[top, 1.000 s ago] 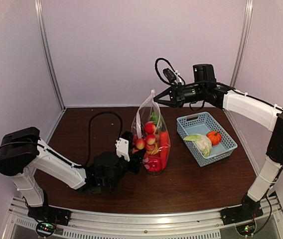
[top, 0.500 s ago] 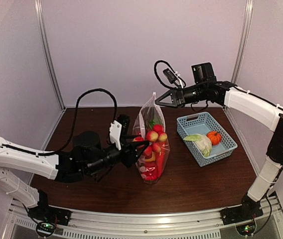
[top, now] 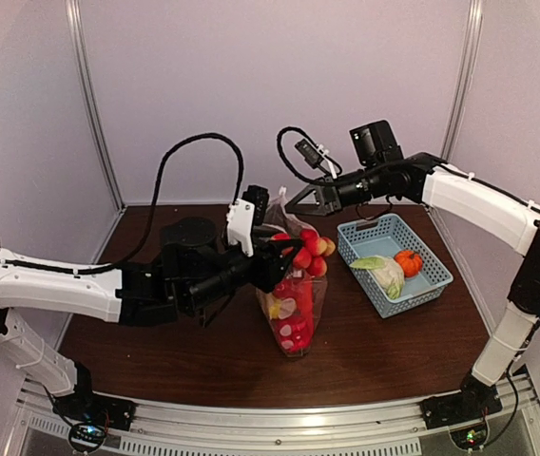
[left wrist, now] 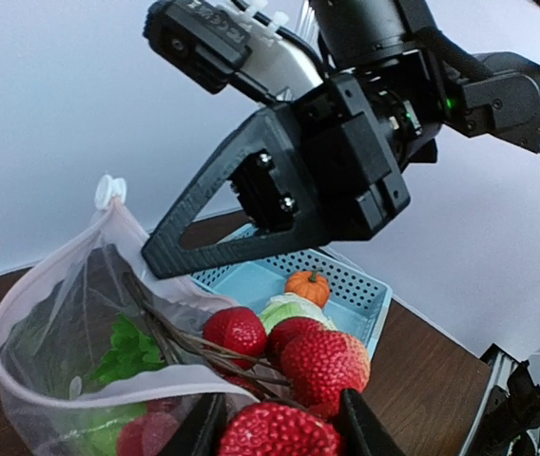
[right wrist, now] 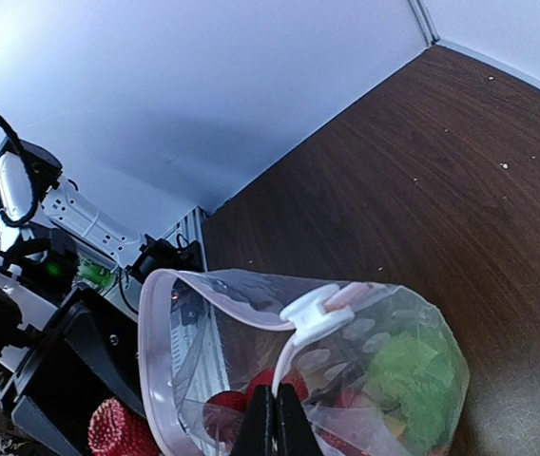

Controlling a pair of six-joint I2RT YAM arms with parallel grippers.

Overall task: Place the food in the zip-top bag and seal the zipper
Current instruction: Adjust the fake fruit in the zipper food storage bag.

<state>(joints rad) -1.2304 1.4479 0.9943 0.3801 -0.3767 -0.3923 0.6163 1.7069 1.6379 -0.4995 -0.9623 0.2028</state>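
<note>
**Fruit bunch poised at the bag mouth**

Top view: the left gripper is clamped on a red-yellow fruit bunch over the zip-top bag, which the right gripper holds upright.

Left wrist: lychees on thin stems look light and will likely swing.

Right wrist: the jaws are pressed together on the rim near the slider. The film is floppy, so the stiffer zipper edge is probably the best hold.

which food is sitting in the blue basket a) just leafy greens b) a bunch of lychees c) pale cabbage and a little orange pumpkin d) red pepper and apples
c, in the top view the pale cabbage and the orange pumpkin lie side by side in the blue basket, and nothing else is in it.
</note>
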